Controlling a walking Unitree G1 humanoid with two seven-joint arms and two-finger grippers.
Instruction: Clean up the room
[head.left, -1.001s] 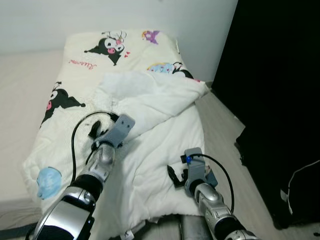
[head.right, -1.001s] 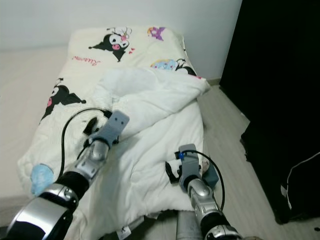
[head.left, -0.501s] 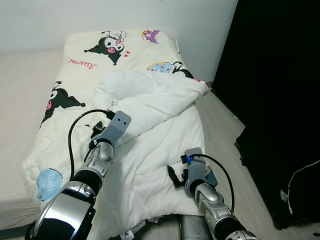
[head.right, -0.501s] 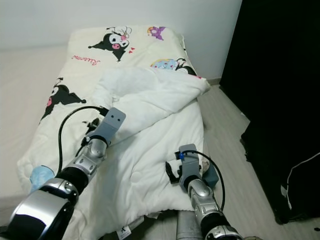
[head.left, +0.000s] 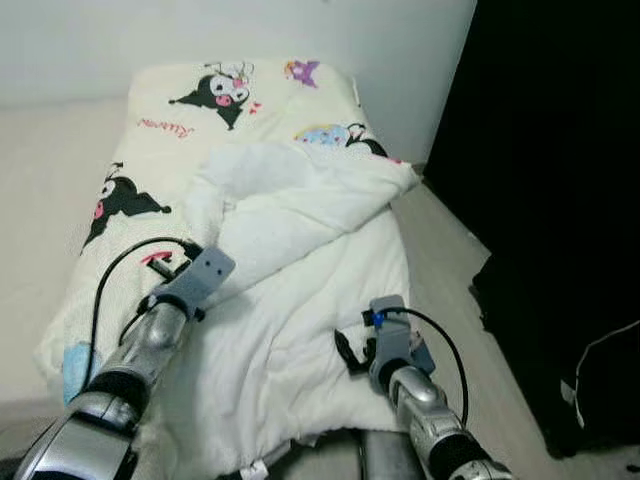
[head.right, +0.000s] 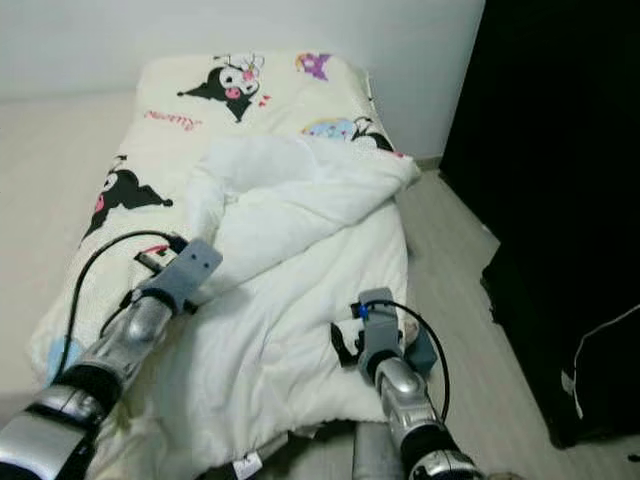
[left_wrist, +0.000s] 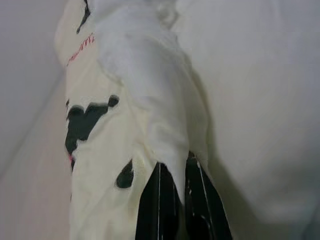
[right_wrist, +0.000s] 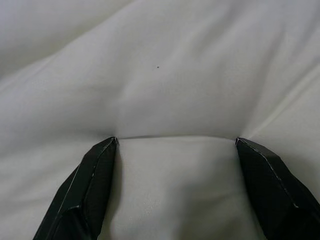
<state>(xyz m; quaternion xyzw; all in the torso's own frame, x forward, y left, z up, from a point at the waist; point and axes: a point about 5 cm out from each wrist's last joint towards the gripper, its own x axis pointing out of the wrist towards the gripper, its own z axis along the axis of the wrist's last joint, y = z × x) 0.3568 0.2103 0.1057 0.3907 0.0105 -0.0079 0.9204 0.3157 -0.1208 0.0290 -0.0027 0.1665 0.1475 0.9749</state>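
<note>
The quilt (head.left: 300, 250) lies on the bed (head.left: 50, 180), a cream cover with cartoon prints. Its white inner side is folded back toward the far right corner, so a big white flap covers the middle and the near part. The bed is against the far wall, and to the right there is the bare floor (head.left: 440, 250) and a dark wardrobe (head.left: 560, 200).

Your left gripper (left_wrist: 172, 175) is at the left edge of the white flap. In the left wrist view its two fingers (left_wrist: 155, 200) are pressed together with a fold of the cloth between them, so it is pinching the quilt. Your right gripper (right_wrist: 175, 150) is at the near right part of the quilt. Its fingers (right_wrist: 95, 175) are spread wide and their tips push into the white cloth, which makes a small crease between them. It does not hold anything yet.

I judge that you are in the step of straightening the quilt: one hand has its hold and the other is only placed. For the next move you probably need to keep the right fingers open where they are. Then you can draw the flap toward the near end with the left hand alone, so that the printed side comes up flat. Please check that the left pinch is deep enough, because a thin fold may slip out under the weight.
</note>
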